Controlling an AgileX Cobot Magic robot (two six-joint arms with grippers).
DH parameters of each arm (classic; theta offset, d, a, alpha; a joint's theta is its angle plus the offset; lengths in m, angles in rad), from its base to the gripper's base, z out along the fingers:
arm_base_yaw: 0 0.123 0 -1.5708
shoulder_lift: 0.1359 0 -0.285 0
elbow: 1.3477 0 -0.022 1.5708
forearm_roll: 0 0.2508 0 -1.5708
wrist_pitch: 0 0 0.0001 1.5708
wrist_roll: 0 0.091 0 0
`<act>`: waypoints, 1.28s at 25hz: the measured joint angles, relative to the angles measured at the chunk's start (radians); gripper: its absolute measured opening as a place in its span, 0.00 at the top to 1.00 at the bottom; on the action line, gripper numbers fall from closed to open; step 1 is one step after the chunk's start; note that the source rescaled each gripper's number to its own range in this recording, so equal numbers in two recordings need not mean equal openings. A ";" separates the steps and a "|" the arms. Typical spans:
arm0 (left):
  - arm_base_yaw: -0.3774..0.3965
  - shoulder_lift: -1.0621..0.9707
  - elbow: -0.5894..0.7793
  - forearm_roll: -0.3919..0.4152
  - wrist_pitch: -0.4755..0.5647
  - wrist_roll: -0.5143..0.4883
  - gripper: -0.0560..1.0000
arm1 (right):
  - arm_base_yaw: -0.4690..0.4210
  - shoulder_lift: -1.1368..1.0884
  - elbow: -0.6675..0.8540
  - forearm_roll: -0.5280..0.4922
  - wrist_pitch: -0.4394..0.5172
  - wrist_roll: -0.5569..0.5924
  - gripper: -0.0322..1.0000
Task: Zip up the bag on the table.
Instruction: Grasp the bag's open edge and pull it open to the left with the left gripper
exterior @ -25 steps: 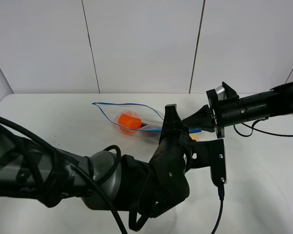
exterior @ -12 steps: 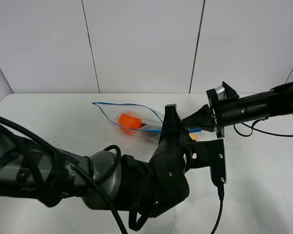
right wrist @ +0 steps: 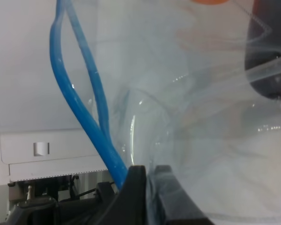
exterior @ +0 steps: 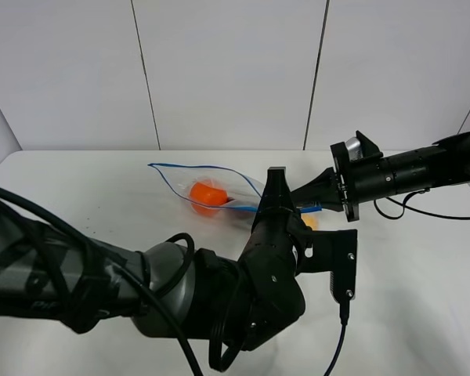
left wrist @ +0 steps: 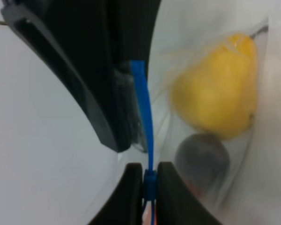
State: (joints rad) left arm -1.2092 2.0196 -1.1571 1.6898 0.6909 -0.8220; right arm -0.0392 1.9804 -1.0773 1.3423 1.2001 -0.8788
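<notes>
Ext high: bag [exterior: 219, 178] full, zip edge held up above tabletop [exterior: 78, 188]. Long axis runs from left fingers [exterior: 276, 184] out to far corner, mouth gaping at that end. Right fingers [exterior: 309, 193] just beside left fingers, at bag's near end.
L wrist: left fingers [left wrist: 131, 192] just clamped shut on blue zip strip [left wrist: 143, 103]. Pinch made, prob ready to slide.
R wrist: right fingers [right wrist: 136, 187] closed on bag edge as anchor. Strip halves apart beyond, so unzipped.
</notes>
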 joint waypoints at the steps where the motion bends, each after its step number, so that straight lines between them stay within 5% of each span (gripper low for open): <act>1: 0.001 0.000 0.000 -0.005 0.000 0.001 0.95 | 0.000 0.000 0.000 0.000 -0.001 -0.002 0.97; 32: 0.255 -0.151 0.260 -0.008 0.058 0.023 0.95 | 0.003 0.000 0.000 -0.029 0.002 -0.018 0.97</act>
State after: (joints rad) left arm -0.9539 1.8690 -0.8971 1.6815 0.7485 -0.7991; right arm -0.0359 1.9804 -1.0773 1.3130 1.2025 -0.8972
